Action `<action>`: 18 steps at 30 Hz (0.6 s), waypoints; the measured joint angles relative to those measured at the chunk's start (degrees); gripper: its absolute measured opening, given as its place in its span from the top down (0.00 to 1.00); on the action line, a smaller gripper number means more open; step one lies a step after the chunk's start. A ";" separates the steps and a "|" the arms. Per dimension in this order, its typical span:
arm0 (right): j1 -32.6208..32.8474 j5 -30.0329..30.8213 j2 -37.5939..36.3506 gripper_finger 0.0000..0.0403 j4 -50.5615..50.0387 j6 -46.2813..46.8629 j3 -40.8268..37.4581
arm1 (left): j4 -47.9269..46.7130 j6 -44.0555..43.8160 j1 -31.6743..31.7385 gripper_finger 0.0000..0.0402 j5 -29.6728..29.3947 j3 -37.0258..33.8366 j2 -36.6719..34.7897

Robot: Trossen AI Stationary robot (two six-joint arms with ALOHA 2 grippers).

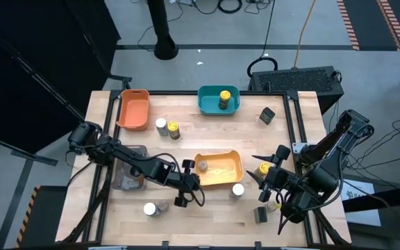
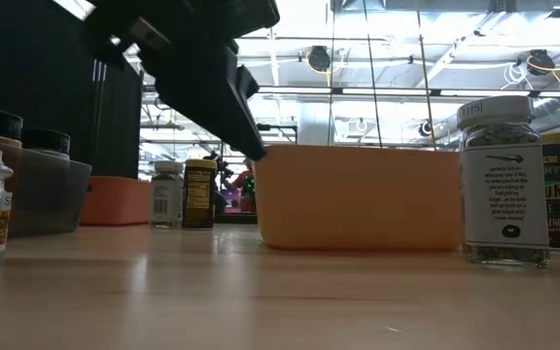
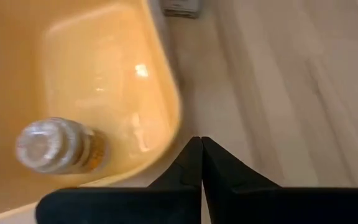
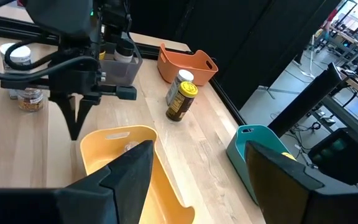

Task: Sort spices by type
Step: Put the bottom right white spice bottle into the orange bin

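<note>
Left gripper [image 1: 190, 183] fingers pressed together, empty, just left of yellow bin [image 1: 229, 169]. One grey-lidded spice jar [image 1: 203, 166] lies inside that bin's left end. Right gripper [image 1: 266, 175] spread, empty, hovering right of the bin. Other jars scattered on table [image 1: 207, 215].

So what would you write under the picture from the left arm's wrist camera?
Left gripper, fingers shut and empty, beside the yellow bin with one spice jar lying inside.
</note>
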 joint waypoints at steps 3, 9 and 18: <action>0.00 -0.02 0.00 0.41 -0.02 0.33 0.00 | -0.06 0.00 0.64 0.99 -1.38 -0.33 0.27; 0.00 -0.02 0.00 0.41 -0.04 0.36 0.00 | -0.04 0.04 1.12 0.99 -2.98 -0.91 0.34; 0.00 -0.04 0.00 0.41 -0.04 0.36 0.00 | -1.96 0.35 1.23 0.99 -7.65 -0.94 0.34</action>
